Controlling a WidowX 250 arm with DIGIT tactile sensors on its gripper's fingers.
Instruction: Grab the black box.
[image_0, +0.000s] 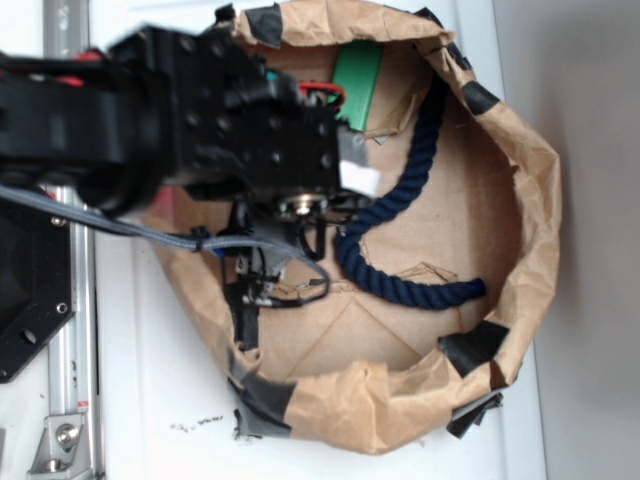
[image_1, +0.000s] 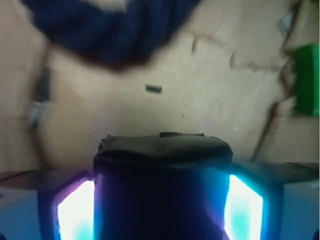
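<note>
Fingers (image_1: 75, 212) clamped on black box (image_1: 162, 150), box between them, above brown paper (image_1: 210, 95).

Count: one green block (image_0: 358, 82), one navy rope (image_0: 400, 225). One brown paper basin (image_0: 535, 230); at least five black tape patches (image_0: 472, 345) visible on its rim.

No readable txt, labels, brands or nos. in either view; the small marks are too blurry to make out.
</note>
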